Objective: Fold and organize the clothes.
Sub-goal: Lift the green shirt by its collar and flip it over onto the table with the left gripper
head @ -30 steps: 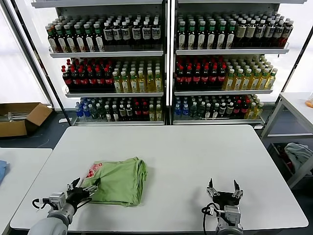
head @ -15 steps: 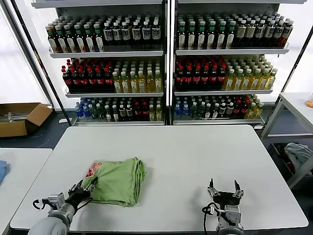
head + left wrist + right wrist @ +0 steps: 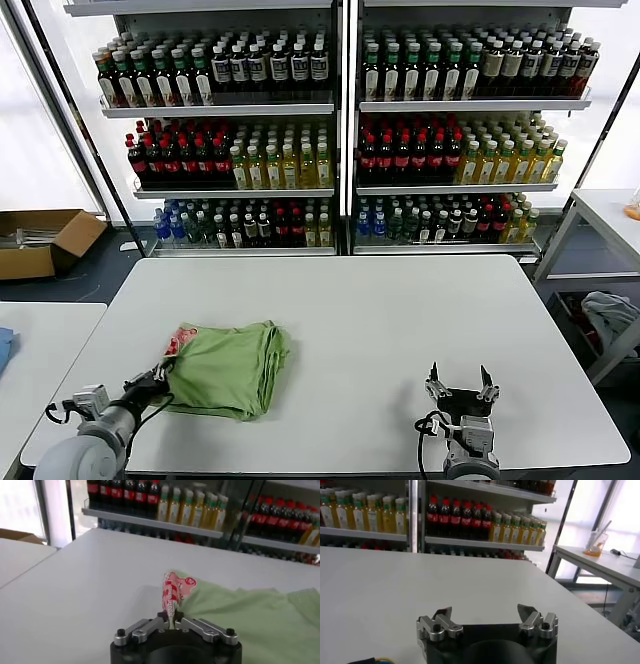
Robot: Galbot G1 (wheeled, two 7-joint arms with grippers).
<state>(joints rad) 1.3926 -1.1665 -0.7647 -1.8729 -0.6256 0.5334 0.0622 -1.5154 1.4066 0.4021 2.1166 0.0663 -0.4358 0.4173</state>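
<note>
Left pincer [image 3: 171, 617] pinches the polo shirt's [image 3: 220, 368] printed edge, low over table.

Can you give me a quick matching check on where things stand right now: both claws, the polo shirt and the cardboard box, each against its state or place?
Things:
1. left claw
2. right claw
3. green polo shirt
4. cardboard box

States or places:
A. folded on the white table, toward the robot's left
B. open, holding nothing, above the table's near right
C. on the floor, far left
D. shut on the shirt's printed edge

Pairs: 1-D, 2-B, 3-A, 4-C
</note>
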